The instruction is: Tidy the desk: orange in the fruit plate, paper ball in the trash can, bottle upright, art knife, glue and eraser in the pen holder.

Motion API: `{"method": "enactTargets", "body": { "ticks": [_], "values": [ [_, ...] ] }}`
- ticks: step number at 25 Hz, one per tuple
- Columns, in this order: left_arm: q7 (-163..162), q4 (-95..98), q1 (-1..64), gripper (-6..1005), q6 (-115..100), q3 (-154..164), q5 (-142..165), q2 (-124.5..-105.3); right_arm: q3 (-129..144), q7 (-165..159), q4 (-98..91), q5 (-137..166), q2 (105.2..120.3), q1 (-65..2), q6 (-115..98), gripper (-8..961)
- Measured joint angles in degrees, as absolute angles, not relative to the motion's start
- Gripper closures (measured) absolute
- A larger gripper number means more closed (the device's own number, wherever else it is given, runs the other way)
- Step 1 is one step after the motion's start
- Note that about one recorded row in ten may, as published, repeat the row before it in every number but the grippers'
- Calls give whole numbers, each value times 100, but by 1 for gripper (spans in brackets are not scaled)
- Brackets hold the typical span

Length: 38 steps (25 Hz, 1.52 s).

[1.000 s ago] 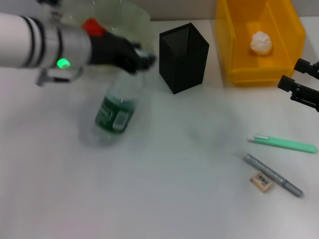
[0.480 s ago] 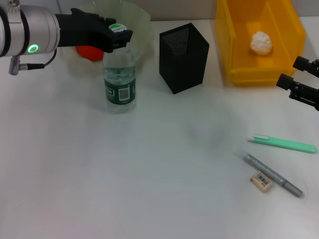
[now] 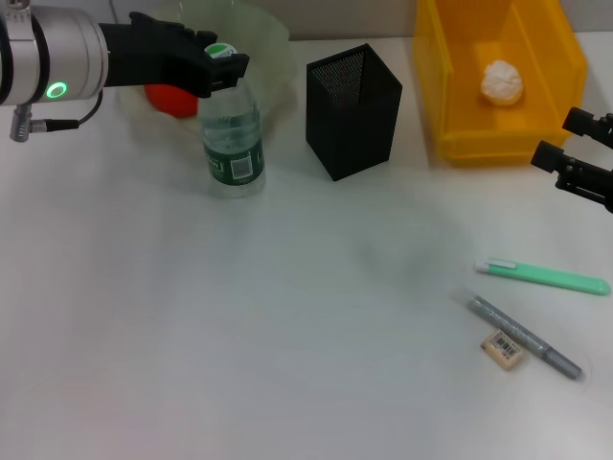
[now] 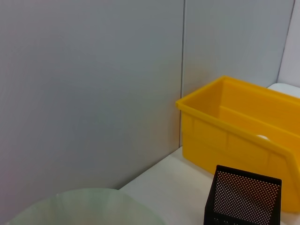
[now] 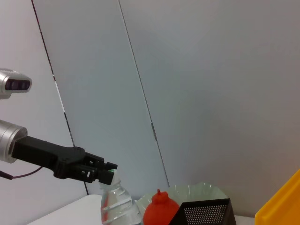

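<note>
White tabletop (image 3: 287, 364) seen from the head camera, backed by grey wall panels. Far left: the left claw (image 3: 222, 65), black, pinching the cap end of the bottle (image 3: 233, 144), which stands upright on the tabletop with its green label facing the camera. Behind the bottle, the orange (image 3: 170, 99) lies in the pale-green fruit plate (image 3: 263, 29), partly hidden by the arm. Centre rear: the black mesh pen holder (image 3: 352, 110), upright. To its right, the yellow trash can (image 3: 498, 77) with the paper ball (image 3: 501, 82) lying inside. At the right edge, the right claw (image 3: 575, 158) hangs above the tabletop, apart from every object; its fingers are spread. Front right, on the tabletop: a green art knife (image 3: 546, 276), below it a grey pen-shaped glue (image 3: 525, 337), and the tan eraser (image 3: 504, 348) just beside the glue. The left wrist view shows only the fruit plate's rim (image 4: 84, 206), a corner of the pen holder (image 4: 243, 197) and the trash can (image 4: 234, 136) against the wall, not the bottle. The right wrist view shows the scene from the side: the left claw (image 5: 105, 169) on the bottle top (image 5: 115, 206), the orange (image 5: 160, 211) behind it, and the pen holder's rim (image 5: 206, 211)
</note>
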<state>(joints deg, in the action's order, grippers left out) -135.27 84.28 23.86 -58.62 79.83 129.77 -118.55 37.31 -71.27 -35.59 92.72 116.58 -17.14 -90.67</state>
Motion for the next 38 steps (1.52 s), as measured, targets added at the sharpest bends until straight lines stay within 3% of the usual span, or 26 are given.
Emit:
{"method": "enactTargets", "body": {
  "ticks": [17,22,24,26,27,30,34,38],
  "values": [
    [-13446,8107,2446,587,-5468,7615,12321,-11852,3732,-7128,-3559,9272,11654,-1723,-9069,123],
    [-12959,8100,2188,474,-5135,7607,11553,-11863,3727,-7188,-3599,9272,11654,-1722,-9074,123],
    [-11578,8148,1755,429,-5419,7744,10099,-11857,3745,-7375,-3724,9283,11661,-1711,-9058,123],
    [-10858,8133,1559,384,-5686,7832,9394,-11857,3749,-7770,-4027,9420,11673,-1688,-9031,123],
    [-9569,7943,1132,362,-6168,8164,8174,-11871,3750,-8058,-4248,9555,11680,-1678,-9029,123],
    [-8741,7541,942,307,-6386,8590,7462,-11864,3803,-9144,-5162,10198,11707,-1672,-9155,122],
    [-7856,6553,1127,275,-6531,9010,6821,-11888,4029,-10730,-7045,11728,11863,-1844,-9635,123],
    [-7607,5555,1729,275,-6611,9122,6392,-11875,4352,-11818,-8395,13520,11911,-2243,-10249,125]
  ]
}}
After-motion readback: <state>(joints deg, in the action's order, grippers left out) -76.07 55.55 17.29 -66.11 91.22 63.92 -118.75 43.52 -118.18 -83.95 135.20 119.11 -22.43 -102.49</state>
